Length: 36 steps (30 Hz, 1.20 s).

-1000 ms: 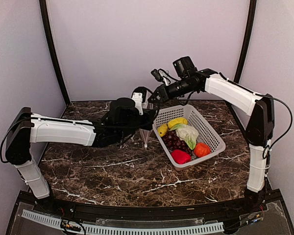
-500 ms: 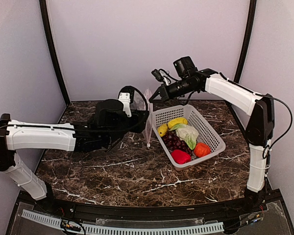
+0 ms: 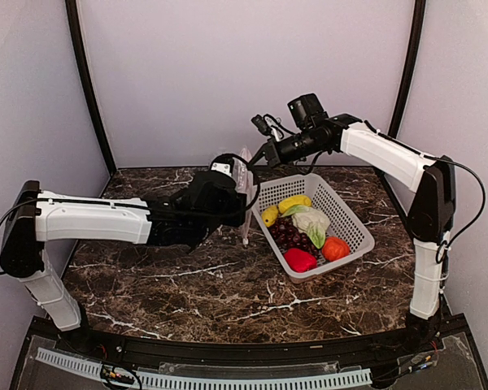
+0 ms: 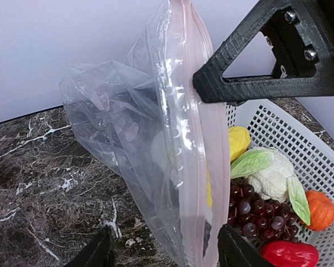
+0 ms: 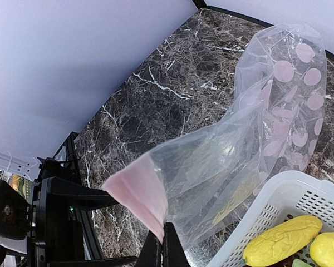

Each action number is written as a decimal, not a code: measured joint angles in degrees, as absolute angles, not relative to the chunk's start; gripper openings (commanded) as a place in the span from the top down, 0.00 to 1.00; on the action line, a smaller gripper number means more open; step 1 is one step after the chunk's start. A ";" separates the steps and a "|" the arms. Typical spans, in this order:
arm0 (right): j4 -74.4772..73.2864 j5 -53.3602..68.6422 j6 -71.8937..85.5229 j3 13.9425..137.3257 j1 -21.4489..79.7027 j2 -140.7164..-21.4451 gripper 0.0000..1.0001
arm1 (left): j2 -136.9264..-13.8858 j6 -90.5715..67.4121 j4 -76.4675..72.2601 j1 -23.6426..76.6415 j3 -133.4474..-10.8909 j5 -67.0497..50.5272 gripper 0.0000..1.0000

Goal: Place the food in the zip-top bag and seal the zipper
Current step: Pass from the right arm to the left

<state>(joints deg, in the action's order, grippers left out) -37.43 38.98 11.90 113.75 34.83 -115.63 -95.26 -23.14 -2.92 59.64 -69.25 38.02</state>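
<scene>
Opening the bag (image 3: 245, 213), by the look of it; loading not begun. All food (image 3: 311, 219) lying in the basket (image 3: 355, 226), none inside the film.

Hanging upright at 9 o'clock of the basket in the top view, just beside its wall, mouth edge running up and down. Lower corner near or on the bench (image 3: 187, 284); cannot tell which. Pinched at the zipper (image 4: 206, 156) by the right pincer (image 5: 162, 239), clamped narrow on the pink strip. Flanked lower down by the left pincer (image 4: 167, 251), spread wide, one finger on either side of the film and gripping nothing. Contact with the plastic hard to judge.

Next, probably: open the right pincer, then close the left pincer on one lip of the mouth and draw it toward 9 o'clock, to part the strip. Calls for catching a single layer. Taking both layers would likely keep the mouth shut.

Clear, thin and floppy, creased into loose folds, printed with whitish-pink dots. Pink strip flat along one short edge, seemingly pressed shut over its visible length.
</scene>
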 measured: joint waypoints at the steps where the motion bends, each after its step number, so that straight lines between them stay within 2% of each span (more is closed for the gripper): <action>1: -37.39 39.00 11.99 113.75 34.83 -115.63 1.00 | -95.79 -23.14 -2.79 59.64 -69.54 38.26 0.37; 13: -35.70 42.70 16.88 112.86 34.83 -115.63 0.99 | -103.15 -23.09 4.89 59.64 -77.60 47.18 0.39; 17: -35.29 43.79 18.74 112.03 34.83 -115.63 0.97 | -105.43 -22.68 6.52 59.64 -78.74 50.61 0.51; 20: -34.72 43.99 19.20 111.90 34.83 -115.63 0.93 | -105.80 -22.31 7.46 59.64 -78.74 52.90 0.75; 22: -34.37 43.99 19.11 111.55 34.83 -115.63 0.80 | -105.69 -21.54 7.27 59.64 -78.70 54.02 0.86; 24: -34.30 44.16 18.61 111.15 34.83 -115.63 0.46 | -105.08 -20.29 6.63 59.64 -77.89 54.92 0.94; 25: -34.33 44.23 18.22 111.02 34.83 -115.63 0.32 | -104.38 -19.55 6.11 59.64 -76.99 55.40 0.98; 27: -34.35 44.40 17.37 110.91 34.83 -115.63 0.16 | -103.00 -18.26 5.69 59.64 -75.42 56.23 0.99; 28: -34.39 44.60 16.62 110.89 34.83 -115.63 0.04 | -102.06 -17.74 5.69 59.61 -74.56 56.66 0.99; 29: -34.52 44.93 15.77 110.89 34.81 -115.61 0.02 | -100.97 -17.10 5.82 59.42 -73.76 56.95 0.99; 33: -36.34 45.54 10.70 110.69 34.46 -114.06 0.01 | -95.22 -15.99 8.73 57.80 -71.42 56.90 0.99; 36: -37.54 44.82 6.31 109.69 33.69 -110.65 0.01 | -87.61 -15.07 13.39 52.64 -69.56 55.27 0.99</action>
